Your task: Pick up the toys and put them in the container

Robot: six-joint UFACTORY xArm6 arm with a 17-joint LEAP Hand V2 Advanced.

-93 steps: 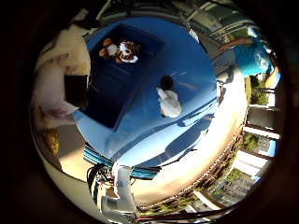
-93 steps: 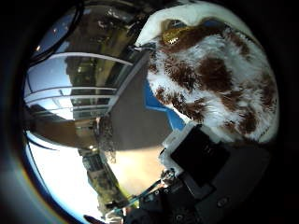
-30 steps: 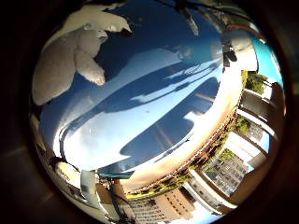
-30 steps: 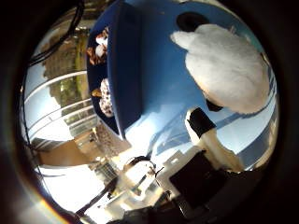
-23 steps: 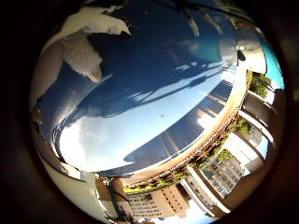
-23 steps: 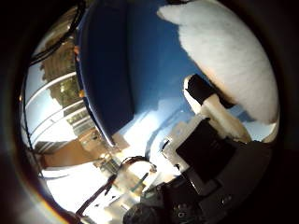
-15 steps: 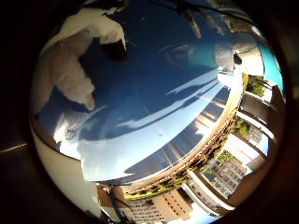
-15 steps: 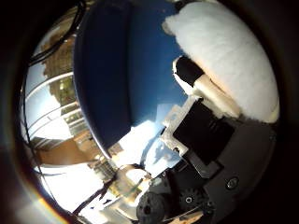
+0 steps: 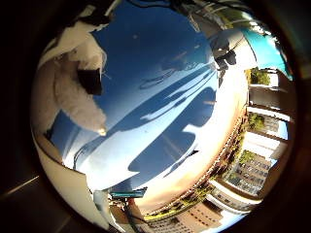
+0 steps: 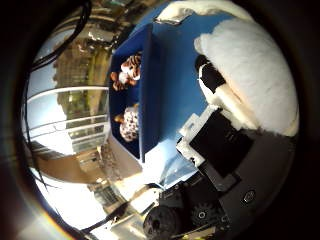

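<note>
**White plush against the palm**

While the white plush toy (image 10: 250,75) fills my view close to the palm, I see the hand (image 10: 220,150) with a finger pressed against it, though I cannot tell if it's grasped. Nearby, the blue container (image 10: 150,100) on the blue tabletop (image 9: 160,97) holds two spotted toys (image 10: 129,120).

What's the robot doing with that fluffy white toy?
The robot's hand is right up against a white plush toy over the blue table, seemingly grabbing it. Two spotted and striped toys already sit inside the blue container nearby. The white one probably goes in next.
</note>
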